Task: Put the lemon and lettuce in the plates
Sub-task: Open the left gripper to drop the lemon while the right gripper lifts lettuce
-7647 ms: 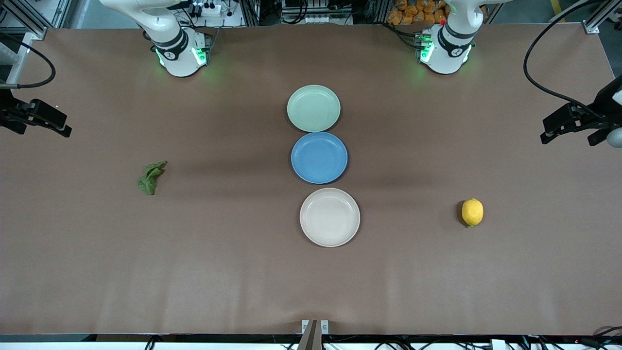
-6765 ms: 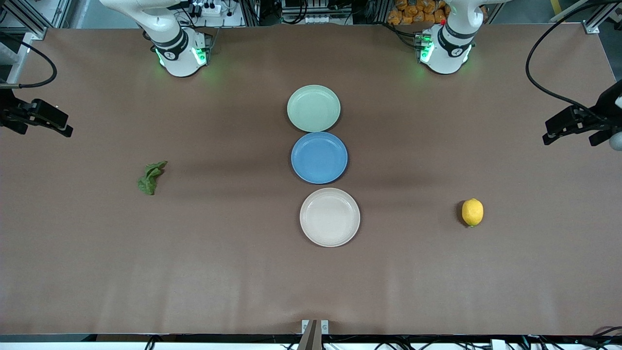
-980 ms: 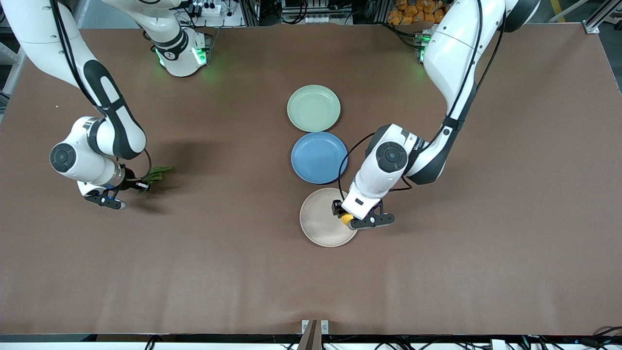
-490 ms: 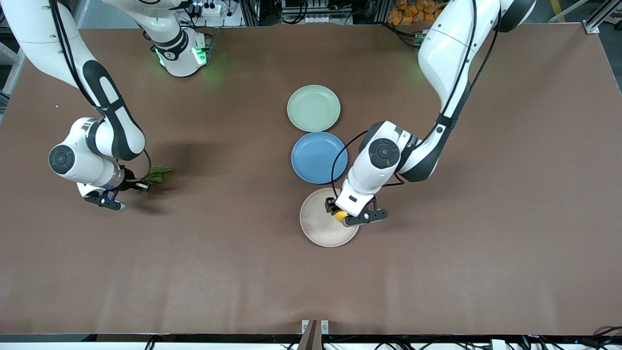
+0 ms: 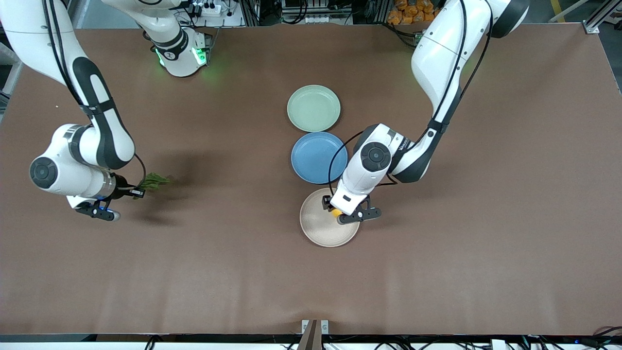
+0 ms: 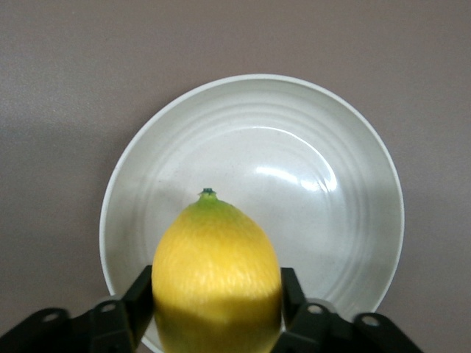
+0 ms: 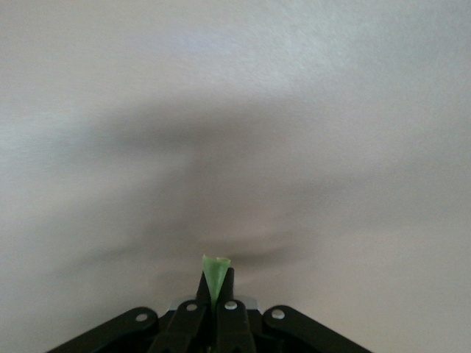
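With our left tool (image 6: 213, 312) clamped across the firm, rounded bright yellow lemon (image 6: 215, 276) over the round beige-white plate (image 6: 353, 184), our right tool (image 7: 215, 312) pinches the limp dark green lettuce leaf (image 5: 151, 182) by its stem — above the brown counter (image 5: 486, 243).

lemon (image 5: 336, 212) over nearest plate (image 5: 318, 228), lettuce (image 5: 153, 181) toward right arm's end
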You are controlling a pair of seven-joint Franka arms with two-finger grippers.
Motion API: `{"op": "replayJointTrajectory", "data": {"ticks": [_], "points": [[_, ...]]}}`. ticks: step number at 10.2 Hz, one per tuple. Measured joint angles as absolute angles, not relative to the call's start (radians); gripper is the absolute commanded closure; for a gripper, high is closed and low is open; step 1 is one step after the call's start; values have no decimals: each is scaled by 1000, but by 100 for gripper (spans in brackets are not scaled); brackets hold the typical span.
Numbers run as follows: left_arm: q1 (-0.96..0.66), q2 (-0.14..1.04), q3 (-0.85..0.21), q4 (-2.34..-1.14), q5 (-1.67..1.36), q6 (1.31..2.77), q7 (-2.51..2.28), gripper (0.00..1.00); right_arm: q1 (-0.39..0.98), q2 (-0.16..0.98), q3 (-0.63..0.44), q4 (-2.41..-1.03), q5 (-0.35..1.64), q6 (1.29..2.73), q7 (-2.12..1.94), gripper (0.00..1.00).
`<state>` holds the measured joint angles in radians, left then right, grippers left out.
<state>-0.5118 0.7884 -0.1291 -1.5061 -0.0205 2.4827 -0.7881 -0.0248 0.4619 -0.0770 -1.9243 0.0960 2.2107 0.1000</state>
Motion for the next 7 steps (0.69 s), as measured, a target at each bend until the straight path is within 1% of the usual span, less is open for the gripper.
{"op": "replayJointTrajectory", "data": {"ticks": [2,4,5,6,7], "points": [[-517,788,-129,-1490,-21,2484,-824,0,-19,462,-57,-1854,131,2123,106,100],[-518,776,-127,-1469,-21,2488,-828,0,6,462,-42,-1821,171,2097,127,100],[-513,750,-120,-1461,-19,2481,-828,0,37,461,-40,-1814,177,2096,174,100],[-499,706,-113,-1454,-10,2436,-828,0,79,456,-37,-1810,178,2095,239,100],[-475,649,-110,-1448,13,2353,-826,0,135,446,-35,-1806,178,2091,313,100]]}}
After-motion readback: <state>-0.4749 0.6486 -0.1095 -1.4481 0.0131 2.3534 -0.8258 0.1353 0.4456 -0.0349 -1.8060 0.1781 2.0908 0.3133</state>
